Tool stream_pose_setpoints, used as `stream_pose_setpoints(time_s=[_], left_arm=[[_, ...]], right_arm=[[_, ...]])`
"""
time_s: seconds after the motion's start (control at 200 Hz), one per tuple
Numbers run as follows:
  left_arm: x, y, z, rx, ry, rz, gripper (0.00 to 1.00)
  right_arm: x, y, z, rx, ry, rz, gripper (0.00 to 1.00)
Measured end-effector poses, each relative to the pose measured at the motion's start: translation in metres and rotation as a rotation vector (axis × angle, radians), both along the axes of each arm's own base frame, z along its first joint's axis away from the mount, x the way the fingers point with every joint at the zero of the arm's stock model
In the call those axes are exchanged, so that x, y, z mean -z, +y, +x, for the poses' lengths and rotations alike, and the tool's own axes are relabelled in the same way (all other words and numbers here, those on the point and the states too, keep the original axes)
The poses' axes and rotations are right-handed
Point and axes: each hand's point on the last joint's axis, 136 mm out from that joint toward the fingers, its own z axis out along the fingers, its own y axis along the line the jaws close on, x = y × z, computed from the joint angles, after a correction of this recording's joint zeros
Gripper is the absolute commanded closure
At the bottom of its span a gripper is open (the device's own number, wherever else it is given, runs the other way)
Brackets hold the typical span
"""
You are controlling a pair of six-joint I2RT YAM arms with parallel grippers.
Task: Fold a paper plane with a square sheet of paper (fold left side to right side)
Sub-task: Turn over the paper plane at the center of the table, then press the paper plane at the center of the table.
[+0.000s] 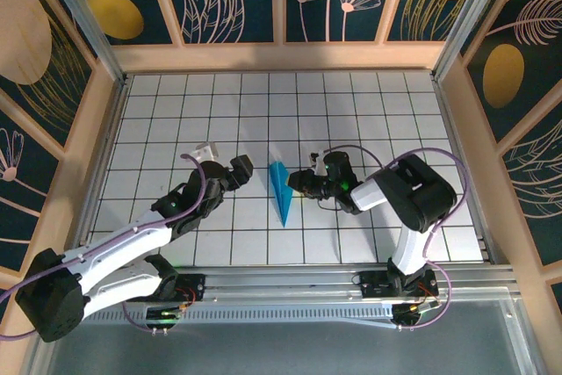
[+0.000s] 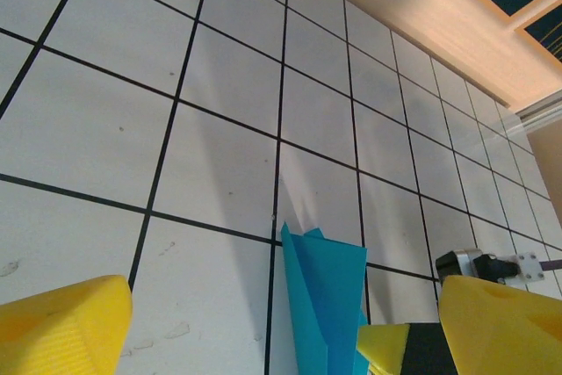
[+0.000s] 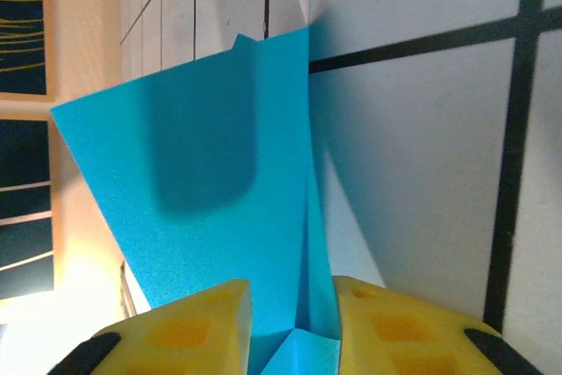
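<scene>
Paper plane [image 1: 280, 191]: a turquoise dart lying mid-way across the tiled table [image 1: 158, 103], its point toward the arm bases. Right gripper [image 3: 292, 327]: we see its yellow fingers [image 3: 189, 331] narrowly parted astride the plane's fold, but cannot tell whether they pinch it. Left gripper [image 1: 242, 168]: spread wide, near the plane's left side, holding nothing.

From high above the near edge we look down on the whole white tiled bench [image 1: 176, 111]. Our wrist cameras sit close, both catching the slim turquoise-blue paper dart [image 2: 325, 305] from opposite sides.
</scene>
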Motion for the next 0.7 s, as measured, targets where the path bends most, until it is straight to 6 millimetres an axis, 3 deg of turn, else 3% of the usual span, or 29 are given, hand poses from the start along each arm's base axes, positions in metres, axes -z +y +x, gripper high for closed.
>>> stream_pose_setpoints(time_s=[0.255, 0.39, 0.485, 0.561, 0.701], left_arm=[[0.009, -0.006, -0.001, 0.024, 0.032, 0.001, 0.10], [0.019, -0.014, 0.000, 0.058, 0.086, -0.019, 0.14], [0.033, -0.027, 0.000, 0.111, 0.146, -0.036, 0.16], [0.046, -0.042, 0.000, 0.174, 0.209, -0.047, 0.25], [0.076, -0.069, -0.002, 0.281, 0.323, -0.053, 0.35]], right_arm=[[-0.007, -0.018, 0.004, 0.046, -0.032, -0.136, 0.52], [-0.028, -0.027, 0.013, 0.063, -0.081, -0.226, 0.48], [-0.050, -0.032, 0.020, 0.077, -0.122, -0.273, 0.45], [-0.065, -0.036, 0.023, 0.085, -0.137, -0.305, 0.45], [-0.072, -0.042, 0.018, 0.078, -0.118, -0.351, 0.45]])
